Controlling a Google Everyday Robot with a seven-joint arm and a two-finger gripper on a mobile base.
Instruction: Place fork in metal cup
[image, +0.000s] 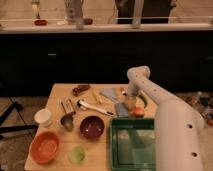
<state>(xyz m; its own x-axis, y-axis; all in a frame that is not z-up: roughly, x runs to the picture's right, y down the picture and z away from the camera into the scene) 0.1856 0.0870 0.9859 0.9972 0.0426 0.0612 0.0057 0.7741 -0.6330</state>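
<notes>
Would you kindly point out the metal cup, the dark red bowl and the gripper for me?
metal cup (66, 122), camera view, on its grey side wall.
dark red bowl (91, 127), camera view, on its inner wall.
gripper (131, 107), camera view, on the arm's tip, low over the right side of the table (59, 95).

A kitchen-like test area, arranged around a wooden surface.

A long counter over dark cabinets is seen behind. An orange bowl and a white cup are laid out. The pincer is held low at the surface's right.
</notes>
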